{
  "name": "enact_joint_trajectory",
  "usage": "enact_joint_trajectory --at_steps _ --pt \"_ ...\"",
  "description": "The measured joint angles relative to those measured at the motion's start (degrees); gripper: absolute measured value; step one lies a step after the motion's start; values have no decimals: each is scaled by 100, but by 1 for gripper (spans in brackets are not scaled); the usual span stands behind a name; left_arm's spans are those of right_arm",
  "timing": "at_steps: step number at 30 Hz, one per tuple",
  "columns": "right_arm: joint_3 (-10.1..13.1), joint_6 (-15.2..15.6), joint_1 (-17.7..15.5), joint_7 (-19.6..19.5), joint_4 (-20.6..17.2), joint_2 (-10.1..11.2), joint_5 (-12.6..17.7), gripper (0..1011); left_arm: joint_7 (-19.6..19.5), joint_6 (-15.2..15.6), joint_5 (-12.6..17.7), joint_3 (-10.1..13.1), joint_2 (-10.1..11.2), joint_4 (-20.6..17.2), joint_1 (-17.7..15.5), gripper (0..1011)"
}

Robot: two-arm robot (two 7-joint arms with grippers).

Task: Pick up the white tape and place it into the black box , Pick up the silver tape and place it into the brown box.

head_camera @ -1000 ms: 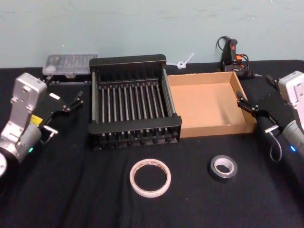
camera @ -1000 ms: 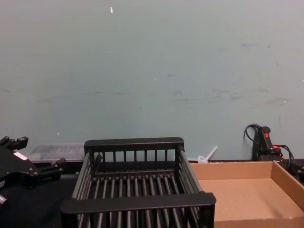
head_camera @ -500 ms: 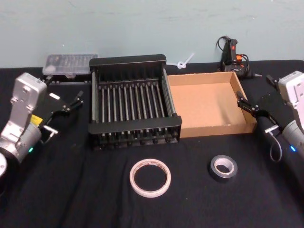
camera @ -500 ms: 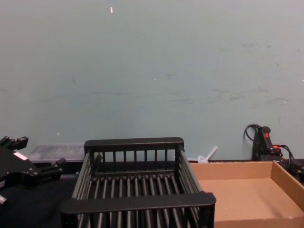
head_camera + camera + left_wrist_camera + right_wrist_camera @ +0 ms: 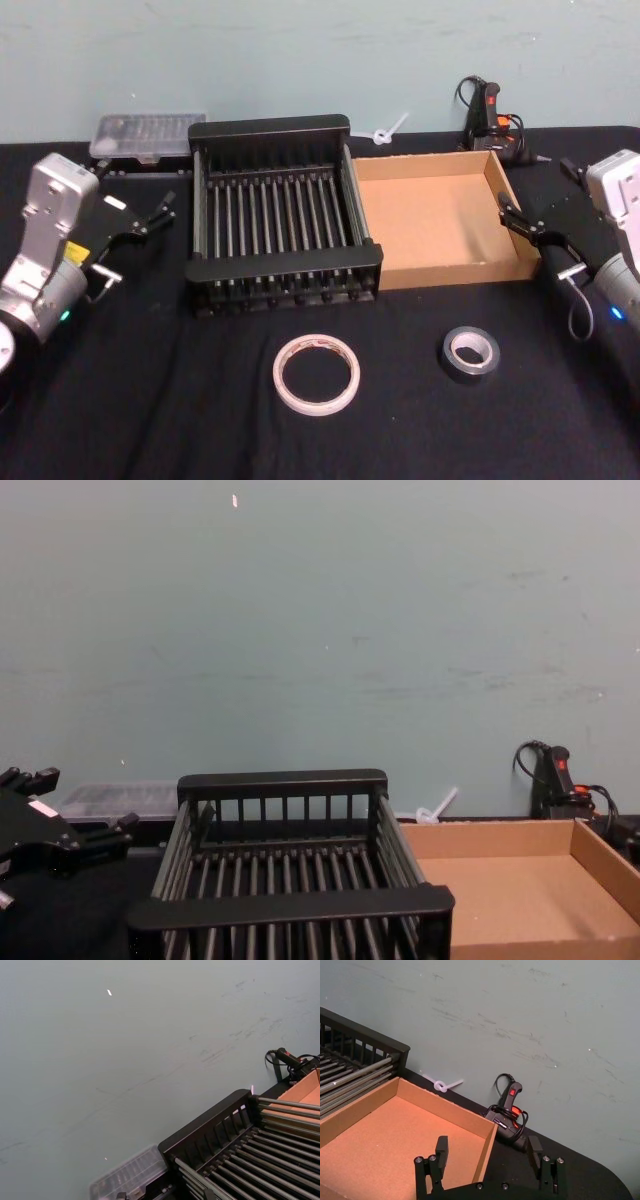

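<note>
The white tape (image 5: 316, 373) lies flat on the black table near the front, before the black box (image 5: 285, 273). To its right the smaller silver tape (image 5: 470, 354) lies flat in front of the brown box (image 5: 455, 270). Both boxes stand side by side and hold nothing. My left gripper (image 5: 154, 216) hovers open to the left of the black box (image 5: 290, 905), well back from the tapes. My right gripper (image 5: 511, 216) is open at the right wall of the brown box (image 5: 445, 1110), its fingers (image 5: 441, 1149) spread with nothing between them.
A clear plastic case (image 5: 148, 133) sits beside the black box at the back left. A black-and-red tool with a cable (image 5: 490, 115) and a white zip tie (image 5: 390, 129) lie by the wall behind the brown box. The wall closes off the table's back.
</note>
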Motion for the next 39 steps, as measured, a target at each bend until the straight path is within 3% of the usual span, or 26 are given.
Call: enact_joint_trajectory --at_steps 16,26,39 --pt "0 0 0 0 0 0 0 1002 0 0 0 0 0 0 0 1001" --pt "163 -28 -82 253 -18 -68 103 1002 0 0 0 0 0 0 0 1001" --pt "410 161 -484 713 -574 -10 431 1002 0 0 0 0 0 0 0 1001"
